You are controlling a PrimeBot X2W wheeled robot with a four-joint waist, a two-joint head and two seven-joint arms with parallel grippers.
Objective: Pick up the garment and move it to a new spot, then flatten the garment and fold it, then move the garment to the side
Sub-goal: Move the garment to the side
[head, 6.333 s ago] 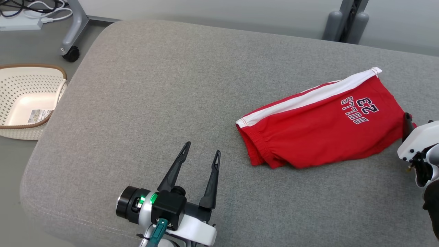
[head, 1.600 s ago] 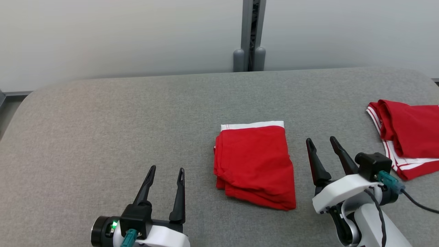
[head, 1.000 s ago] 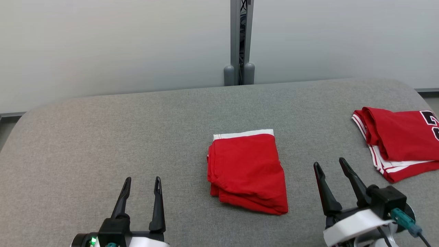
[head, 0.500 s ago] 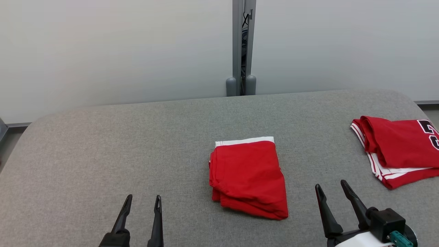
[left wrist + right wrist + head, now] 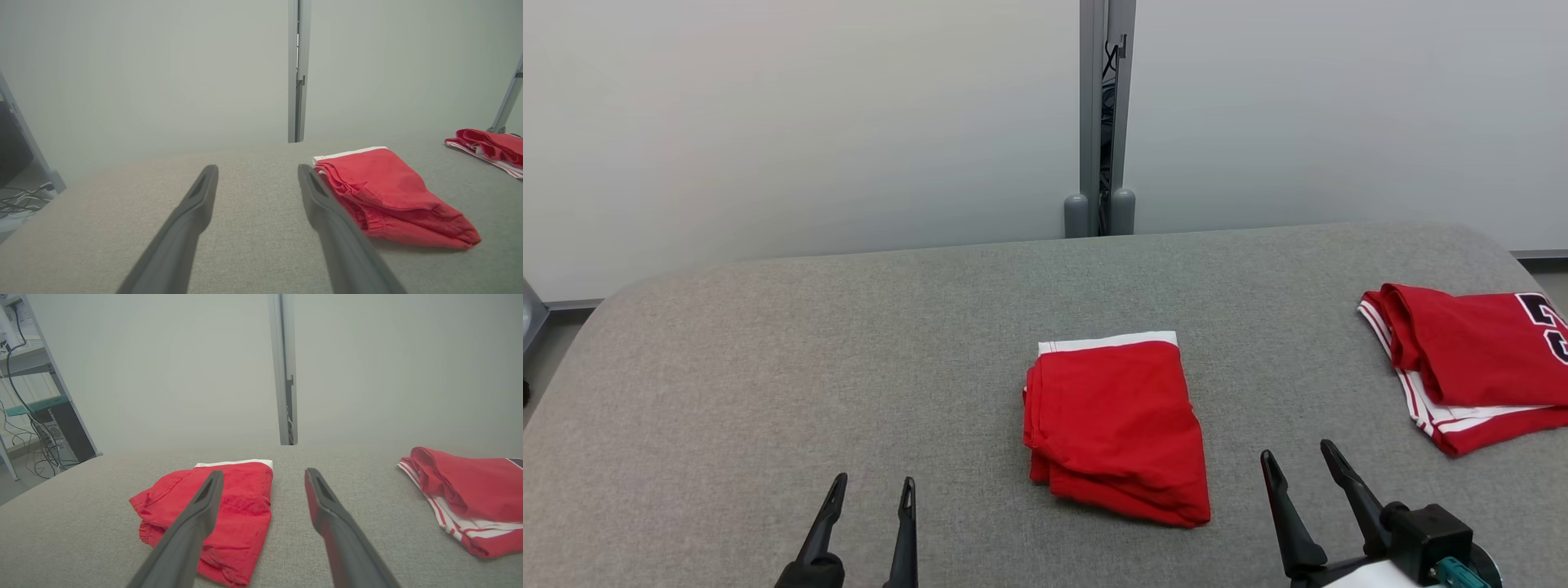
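Nearest the robot, the left gripper (image 5: 873, 483) hangs at the lower left of the head view. Its two long dark fingers are spread apart and empty, pointing away over the grey fabric-covered tabletop (image 5: 768, 367). The right gripper (image 5: 1296, 451) sits at the lower right, its fingers also spread with nothing between them, its black wrist block and a teal connector behind them. Neither gripper touches any cloth.

Between the two grippers and a little farther out lies the folded red fabric garment with a white band along its far edge (image 5: 1115, 425). It rests flat near the middle of the tabletop as a compact rectangle, with its stacked layers showing at the near and left edges. In the left wrist view the left gripper (image 5: 257, 169) has the garment (image 5: 384, 196) off to the right of its fingers. In the right wrist view the right gripper (image 5: 264, 472) has it (image 5: 249, 494) to the left, partly behind one finger.

Farther right, well apart from the folded piece, a second red garment with white stripes and dark lettering (image 5: 1470, 359) lies loosely folded near the tabletop's right edge.

Beyond the tabletop stands a pale grey wall, split by an upright grey metal post (image 5: 1101, 122).
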